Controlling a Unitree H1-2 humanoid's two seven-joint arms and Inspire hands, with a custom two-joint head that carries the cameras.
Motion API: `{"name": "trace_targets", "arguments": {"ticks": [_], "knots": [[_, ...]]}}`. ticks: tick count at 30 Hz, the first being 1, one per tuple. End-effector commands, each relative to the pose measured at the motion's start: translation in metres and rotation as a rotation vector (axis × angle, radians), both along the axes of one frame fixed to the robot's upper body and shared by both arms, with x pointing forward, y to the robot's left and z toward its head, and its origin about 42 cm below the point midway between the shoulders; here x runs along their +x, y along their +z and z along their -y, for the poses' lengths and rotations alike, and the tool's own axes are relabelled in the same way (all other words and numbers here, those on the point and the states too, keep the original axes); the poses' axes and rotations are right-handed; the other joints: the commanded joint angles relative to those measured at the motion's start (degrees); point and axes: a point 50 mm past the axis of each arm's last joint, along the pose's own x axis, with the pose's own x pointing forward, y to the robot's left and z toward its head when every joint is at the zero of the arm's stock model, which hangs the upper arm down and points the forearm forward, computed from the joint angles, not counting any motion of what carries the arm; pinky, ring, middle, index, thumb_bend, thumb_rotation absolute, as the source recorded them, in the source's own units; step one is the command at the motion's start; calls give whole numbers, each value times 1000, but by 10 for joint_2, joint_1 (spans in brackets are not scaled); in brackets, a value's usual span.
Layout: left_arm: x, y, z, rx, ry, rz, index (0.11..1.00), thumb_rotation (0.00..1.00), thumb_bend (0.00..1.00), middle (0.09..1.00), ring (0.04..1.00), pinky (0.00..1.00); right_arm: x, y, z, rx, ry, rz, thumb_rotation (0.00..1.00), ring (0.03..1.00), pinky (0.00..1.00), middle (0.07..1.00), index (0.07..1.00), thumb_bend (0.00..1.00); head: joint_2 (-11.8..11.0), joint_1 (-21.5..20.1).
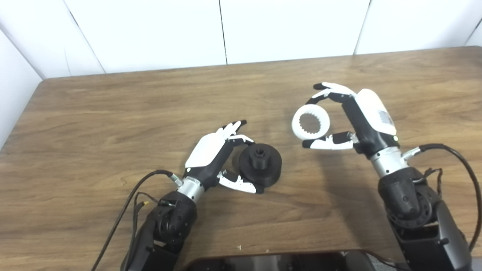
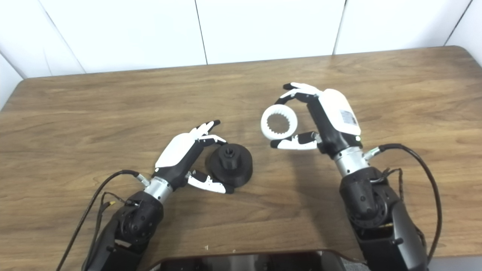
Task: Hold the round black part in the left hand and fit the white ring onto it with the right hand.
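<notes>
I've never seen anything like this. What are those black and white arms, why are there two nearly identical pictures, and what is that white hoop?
You are looking through a humanoid robot's two head cameras, set side by side like eyes, so both pictures show one scene from slightly different spots. The arms entering from the bottom are its own, each ending in a mechanical hand with fingers and a thumb. They work over a wooden table. The left hand curls around a round black part resting on the table. The right hand holds a white ring, toothed on its inside, between fingers and thumb, raised up and to the right of the black part. The ring is not yet fitted.
</notes>
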Motion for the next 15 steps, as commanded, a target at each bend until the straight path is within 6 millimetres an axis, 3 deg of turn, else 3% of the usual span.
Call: {"name": "trace_targets", "arguments": {"ticks": [1, 15], "knots": [[12, 17, 1, -10, -4, 72, 610, 342, 951, 1000, 1000, 1000, -5, 19, -14, 17, 57, 79, 156, 853, 833, 820, 489, 519, 1, 0], [12, 17, 2, -7, -4, 74, 610, 353, 952, 1000, 1000, 1000, -15, 27, -52, 71, 153, 78, 156, 862, 853, 827, 489, 518, 2, 2]]}}
